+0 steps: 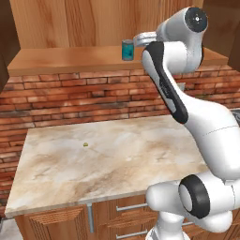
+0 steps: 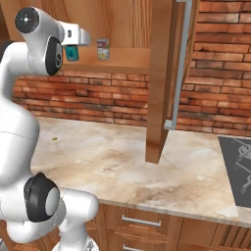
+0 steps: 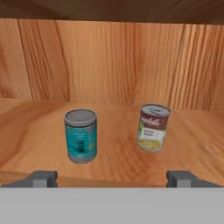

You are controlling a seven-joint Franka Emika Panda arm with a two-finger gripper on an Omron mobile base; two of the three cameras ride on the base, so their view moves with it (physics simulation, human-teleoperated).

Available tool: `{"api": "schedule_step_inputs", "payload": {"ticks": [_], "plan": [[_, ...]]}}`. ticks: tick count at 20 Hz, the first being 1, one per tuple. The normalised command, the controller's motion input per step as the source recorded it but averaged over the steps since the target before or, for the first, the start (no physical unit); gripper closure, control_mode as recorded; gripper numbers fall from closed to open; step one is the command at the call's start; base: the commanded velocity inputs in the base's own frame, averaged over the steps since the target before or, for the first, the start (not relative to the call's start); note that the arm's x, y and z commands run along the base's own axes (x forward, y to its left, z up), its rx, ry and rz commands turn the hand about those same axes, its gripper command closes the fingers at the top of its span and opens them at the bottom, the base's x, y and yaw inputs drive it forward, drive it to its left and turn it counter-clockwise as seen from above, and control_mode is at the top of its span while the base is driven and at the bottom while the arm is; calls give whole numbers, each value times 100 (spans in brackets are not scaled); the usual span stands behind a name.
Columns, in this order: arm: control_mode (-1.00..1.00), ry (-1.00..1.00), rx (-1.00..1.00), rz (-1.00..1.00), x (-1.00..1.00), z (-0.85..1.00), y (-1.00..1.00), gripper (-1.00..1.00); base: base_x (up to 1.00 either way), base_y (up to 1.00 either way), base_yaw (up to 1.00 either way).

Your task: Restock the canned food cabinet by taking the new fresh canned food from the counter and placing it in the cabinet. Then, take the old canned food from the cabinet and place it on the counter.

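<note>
The teal-blue new can [image 3: 81, 135] stands upright on the cabinet shelf board [image 3: 118, 162], left of centre in the hand view. To its right, slightly farther back, stands the old can [image 3: 153, 127] with its dark red, white and yellow label, tilted a little. My gripper [image 3: 113, 179] is open just in front of the shelf edge, its fingertips [image 3: 41, 178] wide apart with nothing between them. From the left base view the new can [image 1: 127, 49] sits beside my gripper [image 1: 135, 41]. The right base view shows the new can [image 2: 72, 52], the old can [image 2: 103, 49] and my gripper [image 2: 88, 39] above the counter [image 2: 147, 162].
An open cabinet door [image 2: 159, 73] with a long metal handle [image 2: 181, 63] hangs over the counter to the right. A dark stovetop [image 2: 240, 166] lies at the far right. A tiny yellowish speck [image 1: 86, 145] rests on the counter [image 1: 117, 154]. Brick wall [image 1: 70, 98] runs under the shelf.
</note>
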Motion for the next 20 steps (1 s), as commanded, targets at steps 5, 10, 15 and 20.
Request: {"api": "schedule_step_inputs", "payload": {"ticks": [5, 10, 15, 20], "plan": [[-100, 9, 8, 0, -69, 6, -97, -100, 0, 0, 0], [-100, 13, 0, 0, 25, -10, -32, -100, 0, 0, 0], [-100, 5, 0, 0, 26, -15, -5, -100, 0, 0, 0], [-100, 2, 0, -2, 35, -2, 0, -100, 0, 0, 0]]}}
